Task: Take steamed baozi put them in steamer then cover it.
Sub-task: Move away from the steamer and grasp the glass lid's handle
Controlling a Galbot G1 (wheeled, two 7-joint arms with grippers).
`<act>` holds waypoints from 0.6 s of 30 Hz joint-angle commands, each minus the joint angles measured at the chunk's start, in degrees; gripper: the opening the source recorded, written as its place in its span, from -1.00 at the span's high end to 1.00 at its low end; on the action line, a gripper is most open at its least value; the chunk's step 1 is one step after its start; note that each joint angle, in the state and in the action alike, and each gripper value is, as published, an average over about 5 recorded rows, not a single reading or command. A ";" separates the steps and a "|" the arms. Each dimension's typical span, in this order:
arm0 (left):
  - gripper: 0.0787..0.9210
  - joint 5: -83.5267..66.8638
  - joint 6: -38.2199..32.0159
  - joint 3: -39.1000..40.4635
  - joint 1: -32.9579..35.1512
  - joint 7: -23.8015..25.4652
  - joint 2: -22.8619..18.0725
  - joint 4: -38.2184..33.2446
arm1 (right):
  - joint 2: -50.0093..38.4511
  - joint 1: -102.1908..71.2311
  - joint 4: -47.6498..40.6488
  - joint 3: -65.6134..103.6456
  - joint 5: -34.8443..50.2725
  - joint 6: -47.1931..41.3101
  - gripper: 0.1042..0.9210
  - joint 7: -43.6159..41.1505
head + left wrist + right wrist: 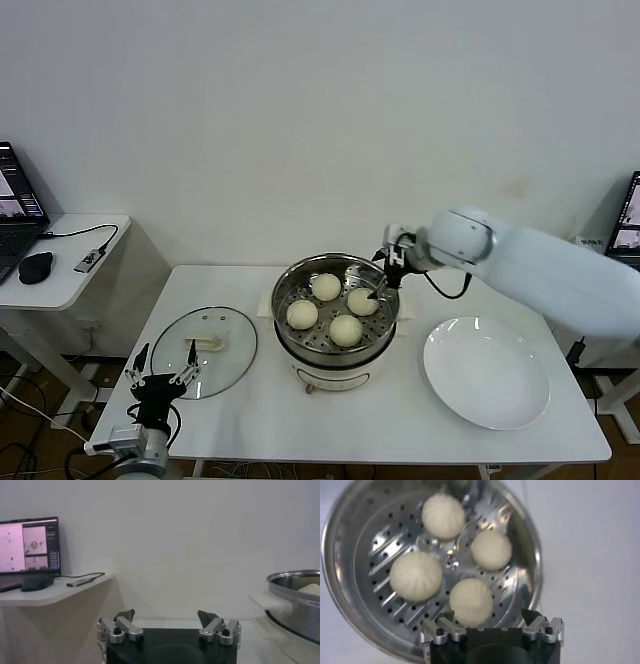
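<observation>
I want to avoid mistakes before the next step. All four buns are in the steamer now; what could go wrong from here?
1. The right gripper hangs open over the steamer rim; withdrawing could nudge the nearest baozi.
2. The cover lies flat beside the left gripper; its low handle may slip.
</observation>
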 commanded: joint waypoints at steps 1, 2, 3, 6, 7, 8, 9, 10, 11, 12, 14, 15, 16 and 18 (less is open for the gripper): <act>-0.77 0.16 -0.01 0.74 -0.33 0.00 -0.29 0.19 | -9.30 -41.06 9.58 37.40 -2.27 20.98 -0.76 25.96; -0.77 0.17 -0.06 0.86 -0.40 -0.06 -0.42 0.14 | -8.38 -45.00 9.60 40.92 -4.00 23.15 -0.76 26.84; -0.77 0.23 -0.19 0.96 -0.44 -0.12 -0.55 0.11 | -7.24 -48.37 9.61 44.43 -5.69 25.07 -0.76 27.50; -0.77 1.02 -0.99 1.19 -0.50 -0.33 -0.65 0.22 | -2.31 -59.20 9.94 54.84 -11.00 30.06 -0.76 27.48; -0.77 1.56 -1.39 1.24 -0.49 -0.40 -0.61 0.37 | -0.40 -62.35 10.20 58.39 -12.41 31.17 -0.76 27.17; -0.77 2.25 -1.79 1.27 -0.48 -0.50 -0.55 0.54 | 1.68 -65.52 10.51 61.91 -13.75 32.23 -0.76 26.59; -0.77 3.01 -2.24 1.28 -0.46 -0.66 -0.51 0.75 | 3.99 -68.42 10.85 65.61 -15.34 33.28 -0.76 25.93; -0.77 3.79 -2.62 1.29 -0.45 -0.85 -0.48 1.00 | 6.07 -70.88 11.16 68.90 -16.89 34.20 -0.76 25.13; -0.77 4.62 -2.87 1.29 -0.44 -1.08 -0.47 1.20 | 8.17 -73.14 11.43 72.10 -18.25 34.90 -0.76 24.21; -0.77 5.88 -2.94 1.31 -0.40 -1.49 -0.48 1.44 | 10.69 -75.64 11.78 75.51 -19.52 35.80 -0.76 23.01; -0.77 10.13 -2.62 1.44 -0.26 -2.66 -0.51 2.01 | 16.04 -80.29 12.40 81.21 -21.81 37.98 -0.76 20.45; -0.77 12.96 -2.45 1.48 -0.05 -3.17 -0.52 2.31 | 18.49 -82.28 12.64 83.98 -22.67 39.09 -0.76 19.09; -0.77 16.83 -2.56 1.50 0.24 -3.71 -0.50 2.72 | 21.39 -84.64 13.00 87.07 -23.47 40.39 -0.76 17.70; -0.77 24.34 -3.20 1.24 0.87 -4.23 -0.43 3.57 | 26.04 -88.33 13.98 92.03 -24.35 42.23 -0.76 15.77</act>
